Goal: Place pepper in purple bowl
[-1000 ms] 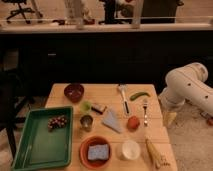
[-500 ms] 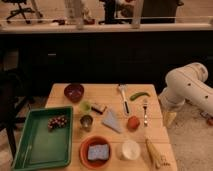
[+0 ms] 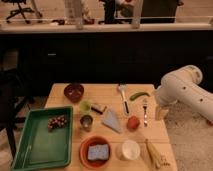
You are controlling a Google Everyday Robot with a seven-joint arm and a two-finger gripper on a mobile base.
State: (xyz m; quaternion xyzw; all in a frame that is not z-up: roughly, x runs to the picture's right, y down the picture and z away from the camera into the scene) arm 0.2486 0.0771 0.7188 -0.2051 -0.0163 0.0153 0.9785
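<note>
Pepper [image 3: 139,95]: one, far right of table [image 3: 107,89], just beside fork [image 3: 145,111] | purple bowl [image 3: 68,90]: one, far left, well apart from pepper | orange bowl [image 3: 83,150]: one, near edge | gripper [image 3: 161,113]: one, off table's right edge near pepper, fingers apart, empty.

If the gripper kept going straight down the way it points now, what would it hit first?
Probably the right edge of the table, just past the fork. The gripper hangs pointing down there; depth is unclear, so it may miss to the floor.

Dim warm light, soft shadows; pincer [image 3: 161,112] beside table [image 3: 107,91] edge.
</note>
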